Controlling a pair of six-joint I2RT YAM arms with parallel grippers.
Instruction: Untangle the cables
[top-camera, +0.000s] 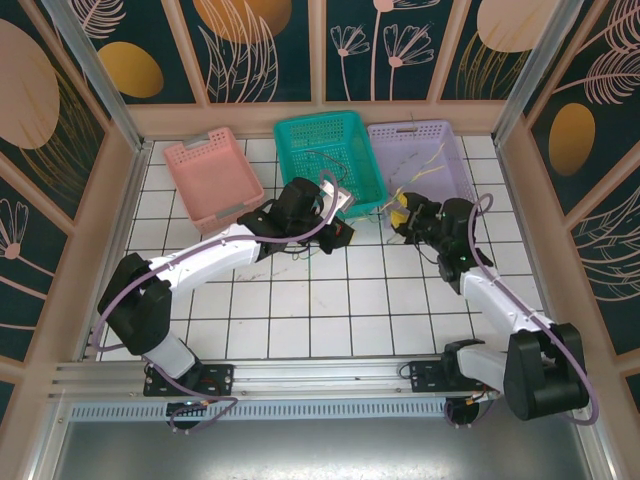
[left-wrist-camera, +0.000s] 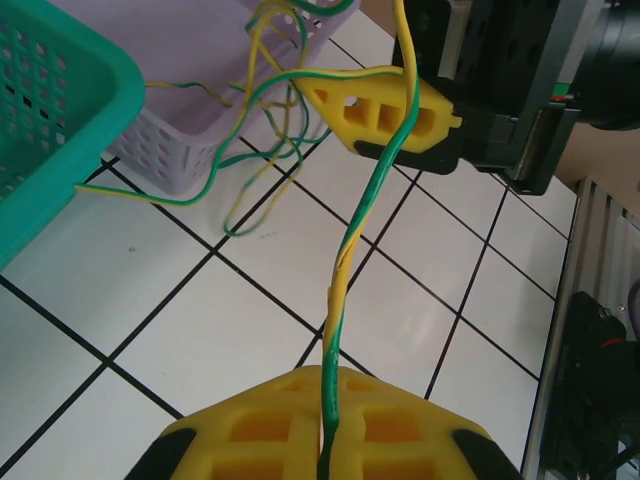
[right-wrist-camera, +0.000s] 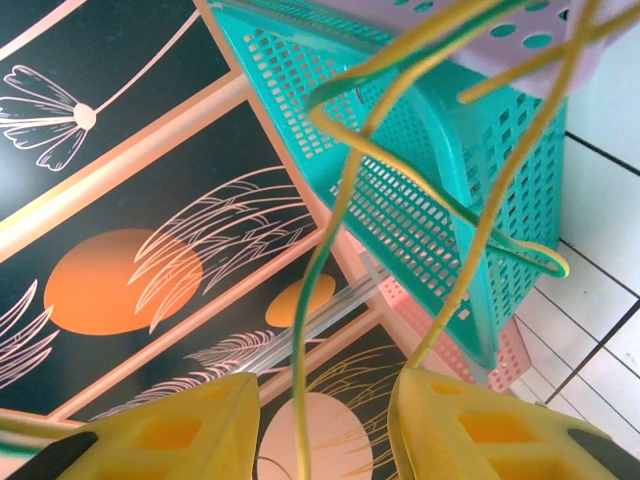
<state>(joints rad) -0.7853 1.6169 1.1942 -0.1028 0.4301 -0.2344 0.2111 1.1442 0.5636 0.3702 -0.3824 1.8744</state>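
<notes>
At 6 o'clock in the left wrist view, the edge cuts off the fingers (left-wrist-camera: 250, 430) of the left gripper (left-wrist-camera: 328, 395), and the green-and-yellow cable (left-wrist-camera: 345, 270) vanishes into their seam. From above, the cables (top-camera: 428, 172) at 1 o'clock are too thin to trace.

Three baskets stand in a row at the far edge of the counter (top-camera: 330, 310): left basket (top-camera: 213, 178), middle basket (top-camera: 330, 158), right basket (top-camera: 420, 160). The cables (left-wrist-camera: 340, 285) spill over the right basket's near wall onto the counter. One strand runs from my left jaws, before the middle basket, across to my right jaws, before the right basket.
</notes>
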